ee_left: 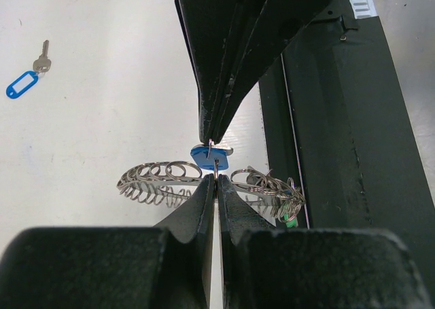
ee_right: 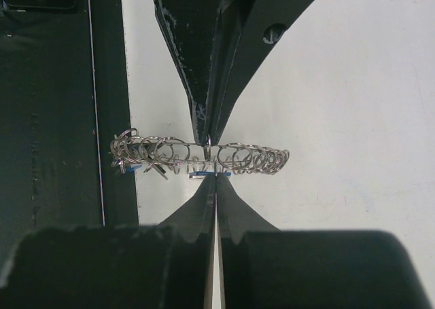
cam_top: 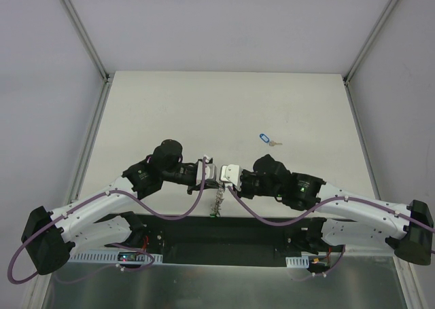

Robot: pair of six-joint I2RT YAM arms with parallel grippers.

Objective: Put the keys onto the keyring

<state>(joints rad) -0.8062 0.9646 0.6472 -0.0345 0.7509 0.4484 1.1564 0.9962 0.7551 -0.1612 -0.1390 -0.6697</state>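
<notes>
Both hands are meeting tip to tip over the near edge of the desk (cam_top: 170, 112). Left hand (ee_left: 216, 181) is closing fully, pinching the keyring (ee_left: 160, 180) from one side. Right hand (ee_right: 216, 178) is doing likewise, jaws pressing together on the same coil. Keyring is hanging stretched between them, clear of the desk. Blue-headed key (ee_left: 204, 156) is sitting right at the fingertips. Loose key (cam_top: 265, 139) with blue tag is lying well apart, farther out.

The arms (cam_top: 88, 204) are white with black joints (cam_top: 47, 238). A purple cable (cam_top: 166, 216) runs along each. The fingers (ee_left: 194, 214) are black and pointed.
</notes>
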